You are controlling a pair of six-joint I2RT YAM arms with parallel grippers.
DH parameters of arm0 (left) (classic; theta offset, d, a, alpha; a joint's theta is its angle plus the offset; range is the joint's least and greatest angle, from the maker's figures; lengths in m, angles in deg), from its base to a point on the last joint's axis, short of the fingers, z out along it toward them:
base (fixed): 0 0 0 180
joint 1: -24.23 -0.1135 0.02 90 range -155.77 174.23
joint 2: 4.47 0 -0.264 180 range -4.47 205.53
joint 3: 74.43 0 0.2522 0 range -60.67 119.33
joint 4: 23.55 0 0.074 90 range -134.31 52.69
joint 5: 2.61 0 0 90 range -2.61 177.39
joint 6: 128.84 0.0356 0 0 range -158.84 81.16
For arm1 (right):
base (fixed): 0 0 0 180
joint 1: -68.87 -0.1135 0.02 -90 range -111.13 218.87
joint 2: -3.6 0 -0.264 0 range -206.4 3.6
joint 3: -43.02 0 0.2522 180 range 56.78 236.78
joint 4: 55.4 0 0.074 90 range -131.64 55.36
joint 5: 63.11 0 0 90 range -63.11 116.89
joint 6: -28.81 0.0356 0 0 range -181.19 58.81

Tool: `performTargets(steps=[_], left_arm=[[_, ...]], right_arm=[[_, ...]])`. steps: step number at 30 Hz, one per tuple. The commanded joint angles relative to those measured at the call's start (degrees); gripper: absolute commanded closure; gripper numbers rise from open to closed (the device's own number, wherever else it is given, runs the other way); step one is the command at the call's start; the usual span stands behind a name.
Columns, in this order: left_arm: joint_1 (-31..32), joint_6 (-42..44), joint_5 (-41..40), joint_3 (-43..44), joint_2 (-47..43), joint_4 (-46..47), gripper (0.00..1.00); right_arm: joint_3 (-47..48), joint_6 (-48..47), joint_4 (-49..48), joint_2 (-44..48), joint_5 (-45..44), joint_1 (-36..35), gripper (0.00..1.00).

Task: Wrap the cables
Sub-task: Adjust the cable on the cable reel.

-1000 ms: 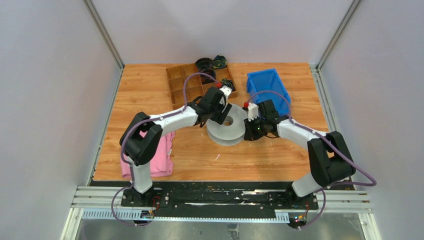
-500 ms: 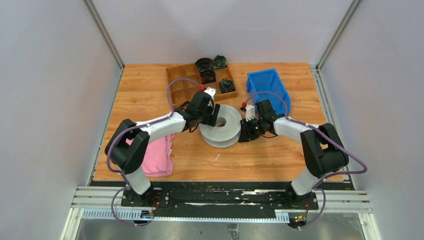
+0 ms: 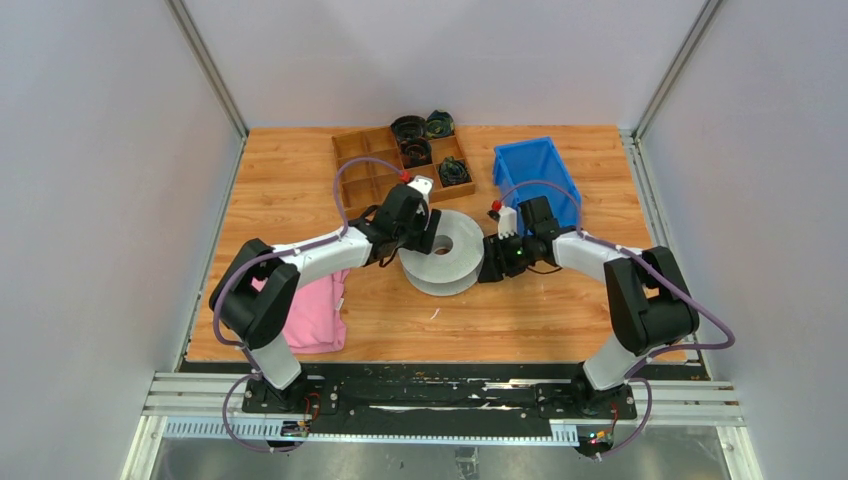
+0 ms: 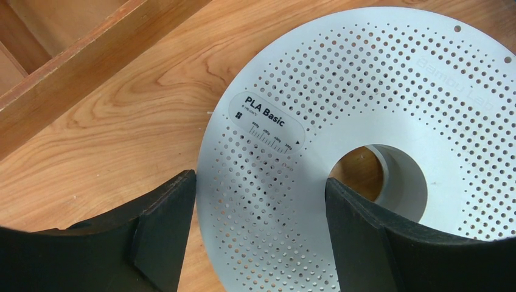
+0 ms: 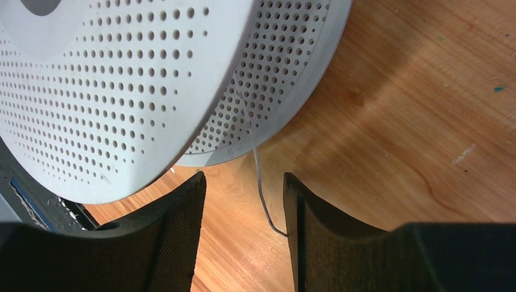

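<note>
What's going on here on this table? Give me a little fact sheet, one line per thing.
Spool: grey, perforated, mid-table, hole facing up
Wire: thin, pale, trailing off the spool's edge
Left hand: gripping the spool, one finger outside the rim, one in the hole
Right hand: open, the wire hangs between its fingers, not pinched
Wooden tray: far side, dark coils in some compartments
Blue bin: far right
Pink cloth: near left
</note>
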Motion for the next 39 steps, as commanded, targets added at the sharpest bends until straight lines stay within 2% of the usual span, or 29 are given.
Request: performTargets(steps=[1, 14, 19, 25, 33, 36, 39], left_arm=[[0.99, 0.14, 0.36, -1.71, -0.25, 0.11, 0.27], [1.33, 1.16, 0.42, -1.89, -0.15, 0.76, 0.27], [1.42, 1.42, 0.43, -1.80, -0.01, 0.78, 0.27], [1.42, 1.52, 0.60, -1.72, 0.15, 0.93, 0.27], [1.42, 0.80, 0.78, -1.80, -0.12, 0.85, 0.27], [1.42, 0.14, 1.06, -1.89, -0.33, 0.93, 0.27], [1.42, -0.72, 1.50, -1.80, -0.49, 0.93, 0.26]], right_arm=[[2.24, -3.51, 3.01, 1.30, -2.22, 1.31, 0.49], [1.39, -13.30, 4.55, 5.82, -7.96, 1.34, 0.44], [1.41, -15.13, 4.33, 5.94, -8.56, 1.32, 0.56], [1.05, -15.03, 3.65, 6.23, -8.16, 1.27, 0.82], [1.50, -12.36, 3.98, 5.06, -7.37, 1.22, 0.92], [1.96, -9.67, 4.80, 4.20, -6.30, 1.33, 0.99], [2.58, -4.69, 5.20, 2.79, -3.31, 1.30, 0.99]])
